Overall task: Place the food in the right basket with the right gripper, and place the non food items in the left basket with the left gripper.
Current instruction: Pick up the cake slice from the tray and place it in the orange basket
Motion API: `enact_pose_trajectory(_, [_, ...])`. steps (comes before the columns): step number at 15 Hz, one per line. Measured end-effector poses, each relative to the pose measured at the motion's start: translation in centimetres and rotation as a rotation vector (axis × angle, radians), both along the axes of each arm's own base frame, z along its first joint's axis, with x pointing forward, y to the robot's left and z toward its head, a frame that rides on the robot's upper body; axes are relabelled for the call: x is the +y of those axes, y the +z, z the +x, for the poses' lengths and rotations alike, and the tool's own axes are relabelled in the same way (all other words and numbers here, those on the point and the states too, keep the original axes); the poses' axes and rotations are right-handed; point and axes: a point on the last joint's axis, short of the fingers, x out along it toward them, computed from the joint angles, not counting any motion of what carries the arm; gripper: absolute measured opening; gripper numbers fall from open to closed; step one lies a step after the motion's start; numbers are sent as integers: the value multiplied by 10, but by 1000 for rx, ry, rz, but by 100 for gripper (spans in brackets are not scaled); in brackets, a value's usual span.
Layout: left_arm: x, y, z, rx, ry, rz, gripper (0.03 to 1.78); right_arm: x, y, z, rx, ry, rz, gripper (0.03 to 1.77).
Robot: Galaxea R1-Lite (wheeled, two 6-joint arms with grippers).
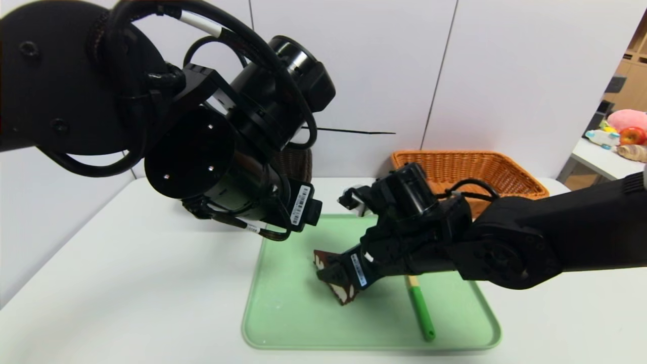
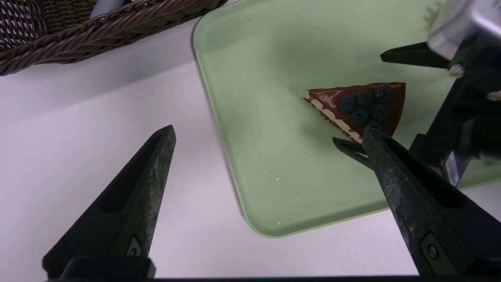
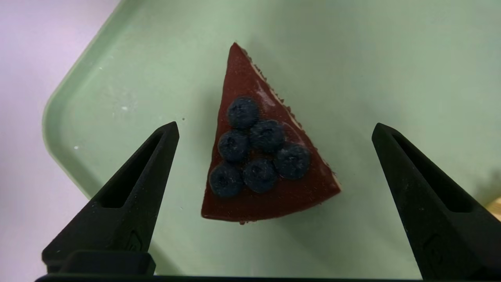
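While the left arm hangs up high over the white table [image 1: 126,263], its bulk blocks most of the dark brown wicker basket [image 2: 78,35] behind it in the head view (you only catch a sliver of the weave past the wrist). That left gripper [image 2: 270,137] sits spread wide with nothing in it, hovering above the left edge of the tray, and one of its fingers cuts across the view of the cake's wide end.

The cake slice [image 3: 262,156] is a glossy chocolate-brown wedge with a cream stripe down its side and a cluster of matte dark blueberries on top. It lies flat on the pale green tray [image 1: 283,313], a smooth plastic rectangle with rounded corners and a few white specks on it.

The right gripper [image 3: 274,131] is down low right over the slice, jaws spread wide with one black tapered finger on each side of the wedge, not touching it as far as I can tell.

Also on the tray: a green stick-like thing with a pale wooden end [image 1: 420,308], lying just right of the cake, partly under the right arm. The orange wicker basket [image 1: 470,167] stands behind the tray on the right.
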Motion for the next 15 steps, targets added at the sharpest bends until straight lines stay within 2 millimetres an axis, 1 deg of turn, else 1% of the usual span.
enact_pose_trajectory(5, [0,1,0,-2,1,-3,169,7,-14,0,16,7,-40,171])
enact_pose_trajectory(6, [0,1,0,-2,1,-3,169,8,-15,0,17,12,-46,159])
enact_pose_trajectory(9, [0,1,1,-4,1,-5,169,7,-17,0,6,-8,-64,111])
enact_pose_trajectory(10, [0,1,1,-5,1,-6,169,7,-17,0,1,-16,-69,100])
enact_pose_trajectory(13, [0,2,1,-7,2,-10,169,6,-14,-1,-2,-25,-64,80])
enact_pose_trajectory(15, [0,2,1,-6,3,-10,169,-1,-6,1,-13,-48,-42,80])
